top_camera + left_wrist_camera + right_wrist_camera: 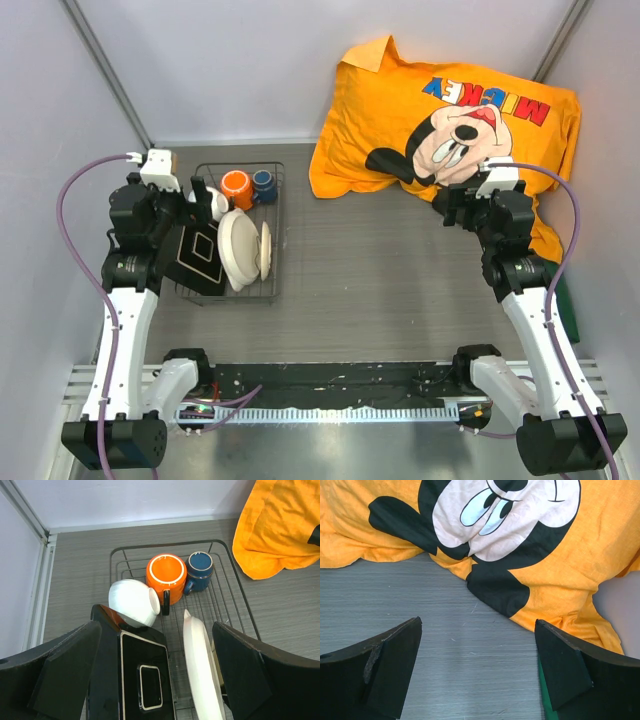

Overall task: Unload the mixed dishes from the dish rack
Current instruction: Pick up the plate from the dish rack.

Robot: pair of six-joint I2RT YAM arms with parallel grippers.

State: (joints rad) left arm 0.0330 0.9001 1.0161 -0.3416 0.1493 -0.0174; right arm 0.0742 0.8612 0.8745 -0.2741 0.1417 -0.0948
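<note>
left tool (197,196) (156,626): jaws wide apart, nothing held, hovering over the left part of the dish rack (281,232) (170,544)
square plate (195,252) (145,680): under the left tool, nearer its left finger; leans in the rack, dark face showing with a pale square outline
small white bowl (215,203) (132,602): just ahead of the left finger, tipped on its side, base toward the mug
orange mug (237,187) (166,572): ahead of the left tool, centre; upside down, touching the white bowl
dark-blue cup (264,183) (200,567): ahead and right, upside down, just beside the mug
cream round bowl (238,248) (200,665): on edge in the rack, just inside the right finger
bench (380,280): grey, carries the rack
orange Mickey pillow (440,110) (520,555): ahead of the right tool, on the bench
right tool (447,205) (477,621): jaws wide apart, nothing held, over bare bench at the pillow's near edge, well apart from the rack
</note>
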